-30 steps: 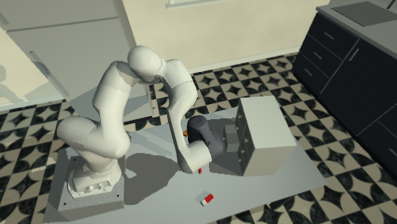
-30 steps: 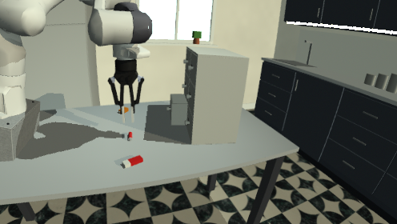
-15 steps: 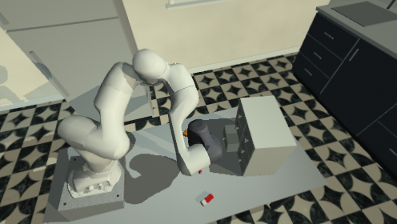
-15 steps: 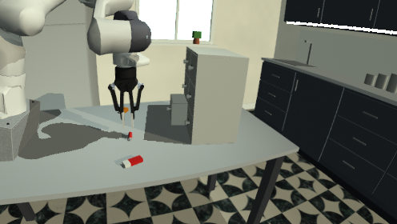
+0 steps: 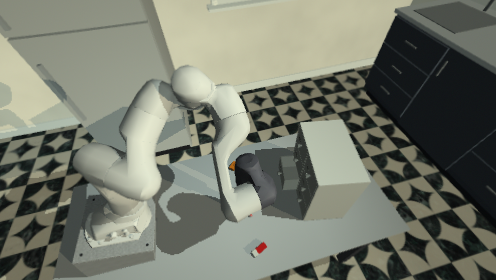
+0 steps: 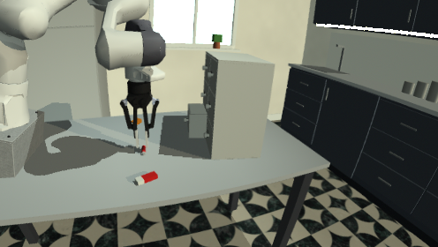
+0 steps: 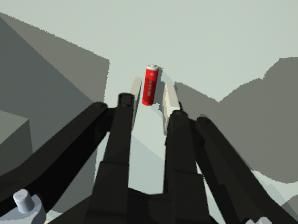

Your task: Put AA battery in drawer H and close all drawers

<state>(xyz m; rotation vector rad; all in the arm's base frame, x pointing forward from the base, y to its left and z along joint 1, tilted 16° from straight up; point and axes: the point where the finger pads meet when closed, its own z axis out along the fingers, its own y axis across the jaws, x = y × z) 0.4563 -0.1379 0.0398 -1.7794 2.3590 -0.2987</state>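
Your Robotiq gripper [image 6: 141,136] [image 7: 152,91] points down over the table [image 6: 194,176] [image 5: 210,250] [image 7: 225,40], fingers a little apart, nothing between them. Near side: red-and-white block [image 5: 259,249] [image 6: 146,178], lying loose; leave it. Next, the AA battery [image 5: 250,215] [image 6: 143,150] [image 7: 150,85]: flat on the table, just beyond the fingertips in the wrist view, in line with the gap. Key relation: its long axis runs roughly along the finger pads, slightly slanted, so the pads should close on its long sides; no big wrist turn looks needed. Judgement: approach is the step in hand; shift toward the wrist view's top, then lower, keeping the battery centred; a pad landing on it could roll it. Farther: the small chest [image 5: 335,160] [image 6: 243,106], one drawer [image 5: 288,172] [image 6: 197,121] standing out. Can't read any letter, so can't confirm it's H. Orange thing [image 5: 232,166] [image 6: 138,121] behind the gripper, leave too.
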